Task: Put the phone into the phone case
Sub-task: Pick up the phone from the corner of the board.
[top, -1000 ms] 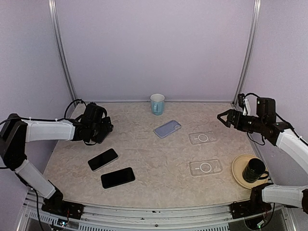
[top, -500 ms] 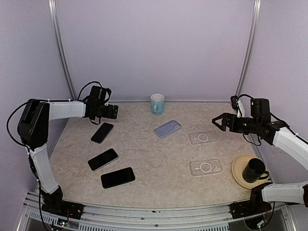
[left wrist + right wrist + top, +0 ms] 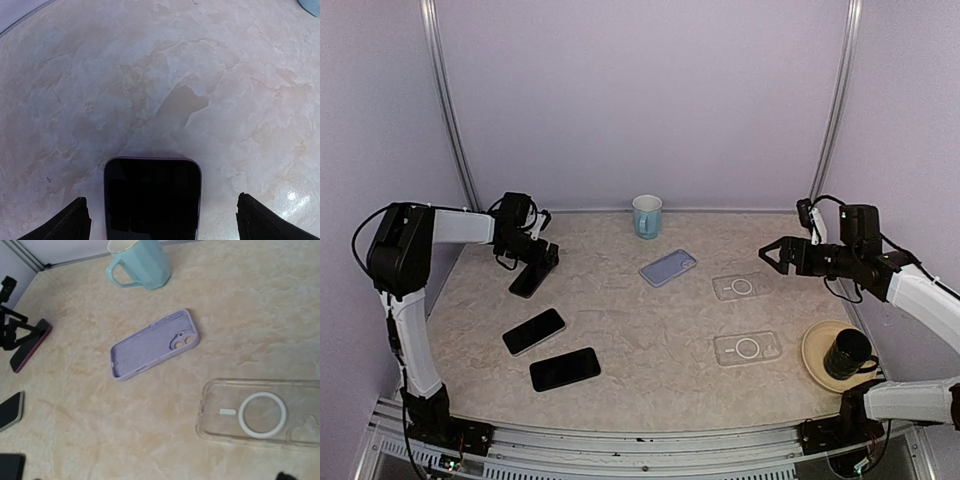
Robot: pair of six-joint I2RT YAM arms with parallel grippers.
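Three dark phones lie at the left of the table: one (image 3: 526,285) by the back left, a second (image 3: 533,331) and a third (image 3: 565,369) nearer the front. My left gripper (image 3: 538,260) is open, low over the far end of the first phone (image 3: 152,200), its fingertips (image 3: 75,222) wide on either side, apart from it. A lilac phone case (image 3: 668,267) lies open side up mid-table. Two clear cases (image 3: 740,287) (image 3: 747,348) lie to the right. My right gripper (image 3: 769,254) hangs open above the farther clear case (image 3: 260,412), holding nothing.
A light blue mug (image 3: 647,216) stands at the back centre. A black mug (image 3: 847,352) sits on a tan plate (image 3: 818,362) at the front right. Metal frame posts and lilac walls close in the table on three sides.
My left arm swung up and its gripper went back toward the wall, baring the back-left phone, then came down over that phone's far end. My right gripper shifted slightly left.
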